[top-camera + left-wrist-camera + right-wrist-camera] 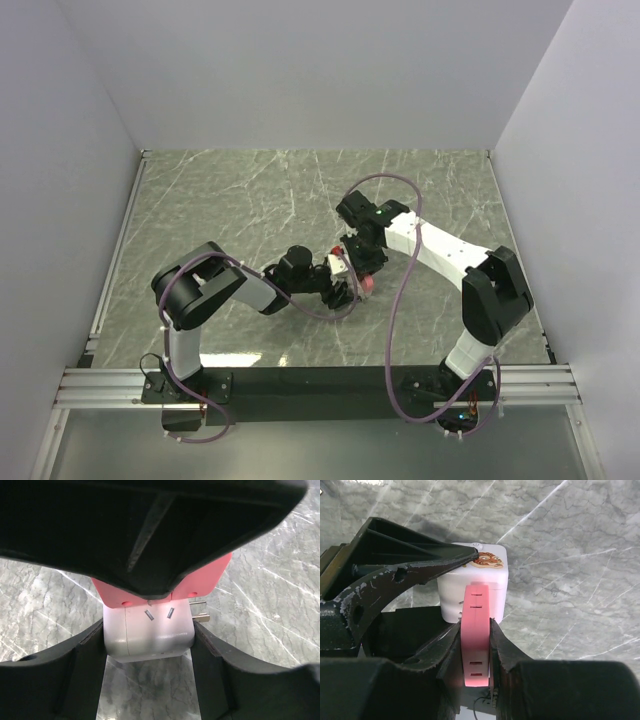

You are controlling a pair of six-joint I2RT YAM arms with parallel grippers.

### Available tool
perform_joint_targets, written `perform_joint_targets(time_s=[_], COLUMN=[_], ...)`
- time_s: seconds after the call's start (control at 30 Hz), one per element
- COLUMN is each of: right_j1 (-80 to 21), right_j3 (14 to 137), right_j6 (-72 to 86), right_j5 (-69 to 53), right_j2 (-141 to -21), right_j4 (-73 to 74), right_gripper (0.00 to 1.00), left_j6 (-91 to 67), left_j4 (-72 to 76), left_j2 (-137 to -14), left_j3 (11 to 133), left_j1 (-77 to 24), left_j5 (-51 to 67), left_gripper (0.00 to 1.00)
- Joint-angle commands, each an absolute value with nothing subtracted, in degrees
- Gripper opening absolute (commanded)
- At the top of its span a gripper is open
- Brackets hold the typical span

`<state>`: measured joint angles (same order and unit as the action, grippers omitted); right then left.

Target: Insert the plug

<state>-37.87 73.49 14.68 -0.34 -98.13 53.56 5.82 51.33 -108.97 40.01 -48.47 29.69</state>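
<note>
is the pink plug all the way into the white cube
Cannot tell: the plug sits against the cube, yet bare metal pins show beside the seam.

Grey-green marble-patterned tabletop [250, 200] with thin white veins

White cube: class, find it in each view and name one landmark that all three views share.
Top external: white cube at centre, left of the pink block.
Left wrist: lower centre, under the pink block.
Right wrist: upper centre, behind the pink block.
Shared landmark: the pink block.
</note>
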Motion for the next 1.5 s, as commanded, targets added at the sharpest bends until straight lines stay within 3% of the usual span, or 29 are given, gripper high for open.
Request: perform_joint_targets(time_s=[0.0,0.47,0.7,0.93,0.97,1.07,1.47], right_j1=[-39.8,-39.9,-39.8,-39.7,-39.7,-39.4,-34.8], right_j3=[63.0,67.1,72.4,72.9,72.8,72.3,64.3], right_j6=[15.2,17.4,21.7,23.5,23.6,24.1,26.5], right_j5=[-1.8,-0.1,1.8,3.5,4.6,6.9,12.4], right_j2=[-107.8,-105.2,-98.9,-93.5,-91.6,-87.5,-73.4], right_j4=[55.2,55.8,51.6,46.0,45.5,44.7,38.5], right_gripper=[0.00,0.00,0.43,0.57,0.83,0.87,0.88], left_j6=[6.9,6.8,5.2,2.9,2.5,2.2,-3.2], left_j4=[46.2,44.8,45.6,44.6,44.6,44.2,42.8], left_j2=[-108.4,-110.0,-110.7,-111.5,-111.5,-111.6,-114.3], left_j3=[38.9,40.6,41.0,42.9,42.9,43.2,47.5], left_j1=[-49.1,-49.1,-48.3,-47.3,-47.0,-46.4,-43.4], left_j5=[30.2,29.4,27.3,27.2,27.2,27.2,23.5], left_gripper=[0.20,0.19,0.16,0.15,0.15,0.15,0.15])
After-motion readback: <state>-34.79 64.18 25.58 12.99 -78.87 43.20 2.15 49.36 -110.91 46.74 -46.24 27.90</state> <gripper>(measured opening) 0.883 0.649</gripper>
